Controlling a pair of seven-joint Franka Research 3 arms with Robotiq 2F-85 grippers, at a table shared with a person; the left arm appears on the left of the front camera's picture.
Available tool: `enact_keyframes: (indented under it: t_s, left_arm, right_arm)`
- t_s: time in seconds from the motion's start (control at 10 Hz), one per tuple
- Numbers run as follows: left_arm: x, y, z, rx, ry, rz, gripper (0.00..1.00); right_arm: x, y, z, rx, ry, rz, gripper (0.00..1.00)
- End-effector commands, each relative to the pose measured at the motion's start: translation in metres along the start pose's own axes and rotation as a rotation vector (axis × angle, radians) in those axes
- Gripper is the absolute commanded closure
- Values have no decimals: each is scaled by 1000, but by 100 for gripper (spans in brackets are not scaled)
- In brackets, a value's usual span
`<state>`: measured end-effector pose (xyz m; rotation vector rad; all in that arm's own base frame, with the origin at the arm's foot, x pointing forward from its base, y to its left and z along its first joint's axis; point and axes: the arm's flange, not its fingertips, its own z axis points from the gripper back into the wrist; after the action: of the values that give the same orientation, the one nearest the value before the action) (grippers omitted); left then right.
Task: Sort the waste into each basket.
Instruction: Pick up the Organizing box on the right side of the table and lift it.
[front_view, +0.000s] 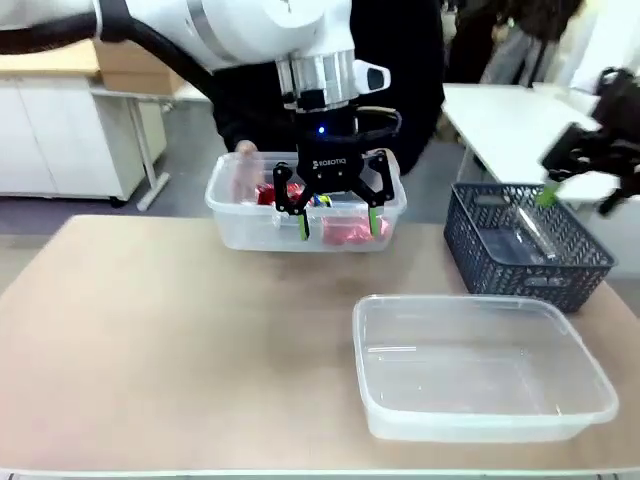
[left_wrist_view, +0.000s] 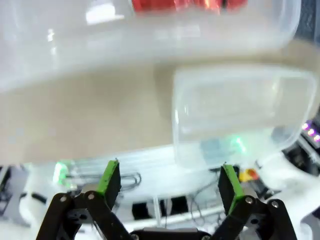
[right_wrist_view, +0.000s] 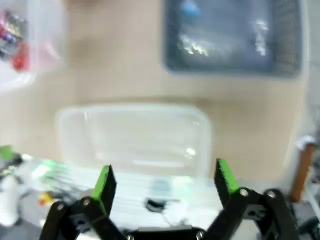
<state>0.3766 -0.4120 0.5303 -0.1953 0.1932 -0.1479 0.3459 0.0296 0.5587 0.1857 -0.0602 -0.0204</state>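
Crushed red cans (front_view: 345, 232) lie in a clear tub (front_view: 230, 215) at the far side of the table. My left gripper (front_view: 340, 225) hangs open just above that tub's near wall, nothing between its green pads. In the left wrist view the open gripper (left_wrist_view: 170, 180) looks down on the red cans (left_wrist_view: 175, 4) and on a second clear tub (left_wrist_view: 240, 115). This second tub (front_view: 480, 400) sits bare at the front right. My right gripper (front_view: 578, 200) hovers, blurred, above a dark blue mesh basket (front_view: 470, 240). In its own wrist view the right gripper (right_wrist_view: 165, 180) stands open and holds nothing.
A clear plastic bottle (front_view: 530, 232) lies inside the blue mesh basket. A person's hand (front_view: 243, 152) rests at the far tub's left rim. The front left of the tan table (front_view: 150, 350) is bare. A white table (front_view: 500, 105) stands behind on the right.
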Motion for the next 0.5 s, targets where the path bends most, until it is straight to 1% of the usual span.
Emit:
enact_keyframes:
  t_s: [0.0, 0.1, 0.4]
  left_arm:
    - [21, -1, 10, 22, 143, -74, 0]
    - [0, 0, 0, 0, 0, 0, 0]
    - [0, 0, 0, 0, 0, 0, 0]
  right_arm:
    - [-32, -17, -10, -175, -8, 186, 0]
    - [0, 0, 0, 0, 0, 0, 0]
    - [0, 0, 0, 0, 0, 0, 0]
